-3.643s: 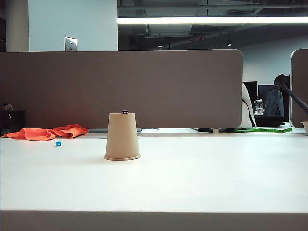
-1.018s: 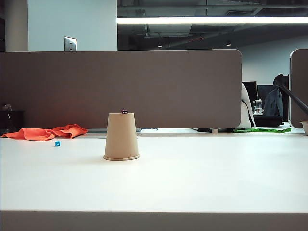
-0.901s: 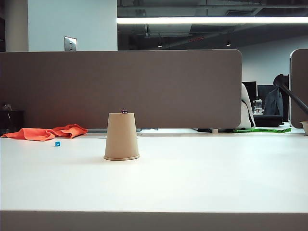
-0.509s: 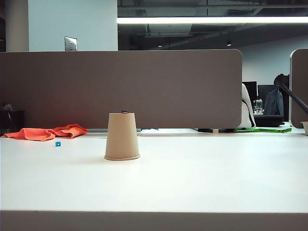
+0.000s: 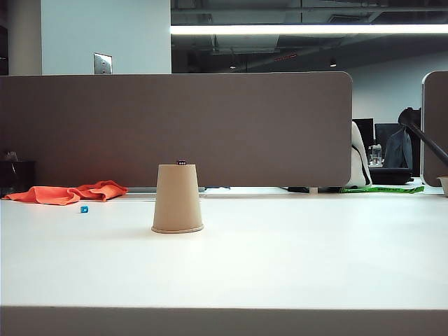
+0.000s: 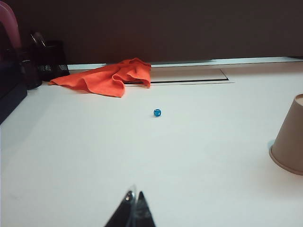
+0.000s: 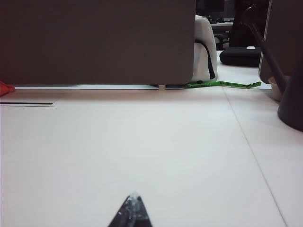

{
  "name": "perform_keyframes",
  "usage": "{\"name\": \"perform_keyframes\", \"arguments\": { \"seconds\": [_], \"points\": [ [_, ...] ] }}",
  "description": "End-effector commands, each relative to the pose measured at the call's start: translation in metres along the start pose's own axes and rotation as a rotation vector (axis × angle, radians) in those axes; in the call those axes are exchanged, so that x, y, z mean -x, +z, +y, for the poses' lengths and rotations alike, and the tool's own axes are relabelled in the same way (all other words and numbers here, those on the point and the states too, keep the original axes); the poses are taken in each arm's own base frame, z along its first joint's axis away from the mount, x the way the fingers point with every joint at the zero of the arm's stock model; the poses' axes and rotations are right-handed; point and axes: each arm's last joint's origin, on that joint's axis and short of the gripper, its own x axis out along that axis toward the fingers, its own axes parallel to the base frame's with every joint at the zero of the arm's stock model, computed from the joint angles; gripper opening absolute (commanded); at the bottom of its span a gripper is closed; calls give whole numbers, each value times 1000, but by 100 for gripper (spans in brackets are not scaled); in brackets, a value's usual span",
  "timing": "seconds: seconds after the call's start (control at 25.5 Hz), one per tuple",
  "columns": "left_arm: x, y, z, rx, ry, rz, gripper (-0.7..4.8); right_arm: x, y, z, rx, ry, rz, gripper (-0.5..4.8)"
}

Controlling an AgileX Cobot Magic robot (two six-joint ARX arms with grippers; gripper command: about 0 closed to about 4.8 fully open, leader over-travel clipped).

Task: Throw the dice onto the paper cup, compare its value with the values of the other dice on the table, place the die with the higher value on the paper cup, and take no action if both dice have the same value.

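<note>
Resting on the flat upturned base of the inverted paper cup [image 5: 178, 199], the purple die [image 5: 181, 162] is seen perched near the middle of the desk [image 5: 280, 259], while the blue die [image 6: 157, 112] lies on the desk well to the cup's left, near an orange cloth [image 6: 106, 76]. Both grippers are held low over the near desk, away from everything: the left gripper [image 6: 133, 201] is closed on nothing, and the right gripper [image 7: 133, 202] is likewise shut and empty.

A fall of the purple die is judged the main risk; the perch is small, so any bump to the light cup or the desk could topple it. The blue die could also roll if it is brushed.

The cup's long axis stands upright, rim down and narrow base up. Neither die's pips can be read.
</note>
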Motion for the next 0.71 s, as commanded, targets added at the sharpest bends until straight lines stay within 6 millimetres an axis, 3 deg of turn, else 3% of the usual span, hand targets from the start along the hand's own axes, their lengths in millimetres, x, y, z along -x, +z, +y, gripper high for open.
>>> {"name": "perform_keyframes", "arguments": {
  "seconds": [0.04,0.24,0.71],
  "points": [
    [0,3,0,5,4,-19,-5,0,1,2,-2,22,-17,-6],
    [0,2,0,5,4,-19,-5,-1,1,8,9,75,-13,-6],
    [0,3,0,5,7,-19,-5,-1,0,4,23,-53,-10,-6]
  ]
}}
